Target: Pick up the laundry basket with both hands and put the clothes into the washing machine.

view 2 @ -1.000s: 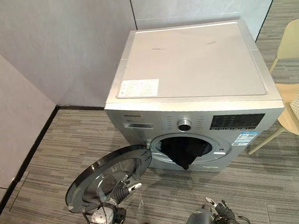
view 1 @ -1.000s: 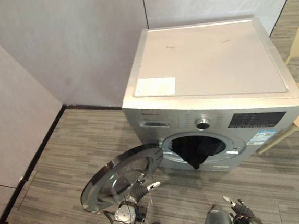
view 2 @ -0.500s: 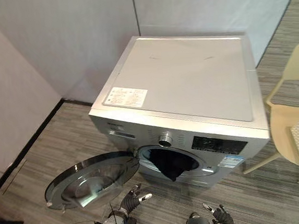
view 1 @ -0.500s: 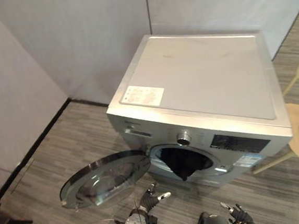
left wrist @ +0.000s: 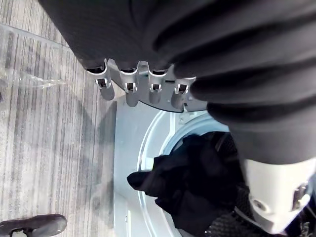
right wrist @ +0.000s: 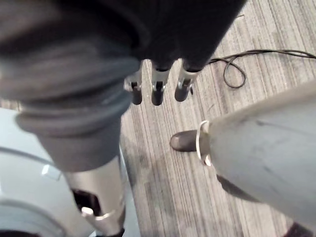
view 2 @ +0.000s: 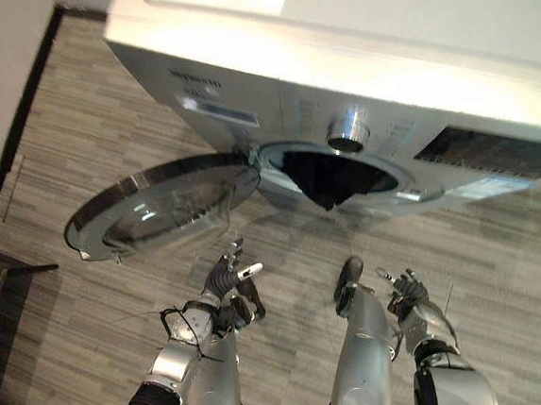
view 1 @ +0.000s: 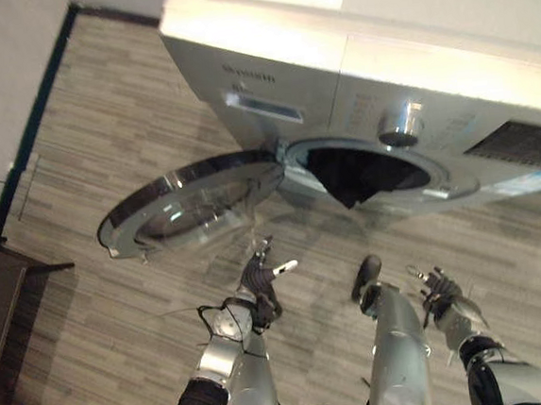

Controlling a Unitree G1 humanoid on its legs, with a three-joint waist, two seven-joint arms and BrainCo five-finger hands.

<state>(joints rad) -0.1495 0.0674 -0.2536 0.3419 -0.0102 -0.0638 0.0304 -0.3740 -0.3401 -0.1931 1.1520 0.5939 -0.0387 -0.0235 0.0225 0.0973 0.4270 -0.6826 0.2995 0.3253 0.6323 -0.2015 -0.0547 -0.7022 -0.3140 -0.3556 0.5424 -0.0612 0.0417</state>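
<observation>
In front of the robot, on the plank floor: one washing machine [view 1: 355, 81], silver, front-loading. Since half a second ago the whole view has tipped down and drawn closer. That is the camera's shift; the machine stands as it did.

Door [view 1: 190, 205]: round, glass-centred, swung wide open to the robot's left, as before.

Drum [view 1: 445, 187]: open at the machine's front. Contents: dark clothes [view 1: 349, 177], one bunched black load, a corner drooping over the lower rim, unchanged. Judgement: loading looks done or nearly so, and the drooping corner would want tucking in before the door can shut.

Left hand [view 1: 256, 279]: before the machine, just below the door's near edge; fingers relaxed, holding nothing.

Right hand [view 1: 437, 290]: before the machine, below the drum mouth; fingers spread, empty.
</observation>
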